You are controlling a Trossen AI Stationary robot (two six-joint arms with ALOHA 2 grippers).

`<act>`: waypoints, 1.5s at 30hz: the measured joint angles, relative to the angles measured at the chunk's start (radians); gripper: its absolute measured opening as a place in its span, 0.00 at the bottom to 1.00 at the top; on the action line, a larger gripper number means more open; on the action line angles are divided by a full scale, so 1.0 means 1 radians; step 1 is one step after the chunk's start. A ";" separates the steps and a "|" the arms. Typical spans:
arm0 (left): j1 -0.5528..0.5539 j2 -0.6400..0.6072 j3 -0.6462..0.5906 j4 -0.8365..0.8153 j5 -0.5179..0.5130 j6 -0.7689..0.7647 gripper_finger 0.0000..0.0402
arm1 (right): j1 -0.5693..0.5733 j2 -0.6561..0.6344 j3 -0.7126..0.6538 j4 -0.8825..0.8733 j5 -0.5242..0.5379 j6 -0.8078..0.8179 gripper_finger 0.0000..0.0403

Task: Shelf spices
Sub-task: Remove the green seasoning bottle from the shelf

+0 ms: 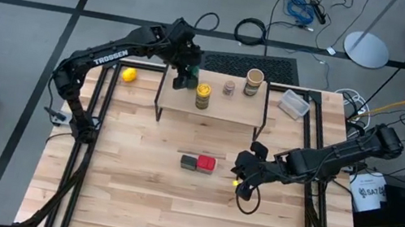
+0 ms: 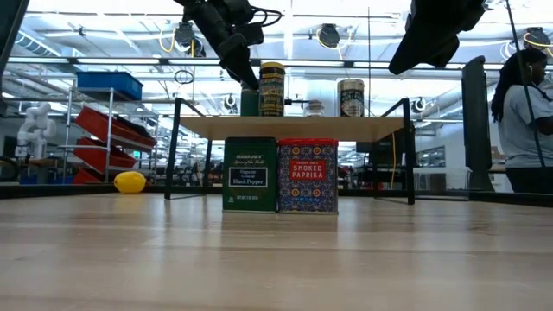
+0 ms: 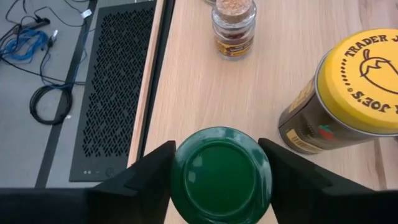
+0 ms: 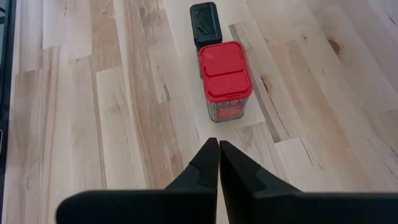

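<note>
Left claw (image 1: pixel 184 77) sits at the shelf's (image 1: pixel 227 111) 9 o'clock end, fingers clamped either side of the green-lidded jar (image 3: pixel 221 175). In the left wrist view the lid fills the gap between both fingers, so we read it as gripping the jar. We judge the step in hand is lifting this jar off the plank. The low view puts the jar's base at about plank level, but we cannot tell if it is fully seated.

On the shelf too: yellow-lidded jar (image 1: pixel 203 94) just beside the green one at its 3 o'clock, tiny brownish jar (image 1: pixel 229 88) mid-plank, tan round-topped jar (image 1: pixel 254 81) toward the 3 o'clock end.

To do it well we would:
- lift straight up until the base is clear, no tilt
- keep clear of the yellow-lidded jar, it is close
- keep clear of the plank's 9 o'clock edge
- keep fingers closed on the jar as it leaves the shelf

Right claw (image 4: pixel 218 152) hovers over the desk (image 1: pixel 170 207) at about 4 o'clock from centre, fingers pressed together and empty. It points at the red square tin (image 1: pixel 206 163), which touches the dark rectangular box (image 1: pixel 189 162). Both stand on the desk in front of the shelf, not yet shelved. We would hold the right arm back until the left clears.
</note>
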 joint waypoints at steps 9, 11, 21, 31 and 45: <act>0.000 -0.004 0.002 -0.041 0.000 0.013 0.55 | 0.000 0.000 0.000 0.000 0.000 0.003 0.00; 0.000 -0.011 0.002 -0.055 0.000 0.014 0.55 | 0.000 0.000 0.000 0.000 -0.001 0.003 0.00; -0.005 -0.095 0.006 -0.174 0.009 0.034 0.53 | 0.000 0.000 0.000 0.001 0.001 0.002 0.00; -0.091 -0.212 0.007 -0.251 0.239 0.051 0.53 | 0.000 0.000 0.000 0.041 0.031 -0.005 0.00; -0.358 -0.252 0.008 -0.206 0.092 -0.391 0.53 | -0.001 0.009 0.000 0.294 0.320 -0.132 0.00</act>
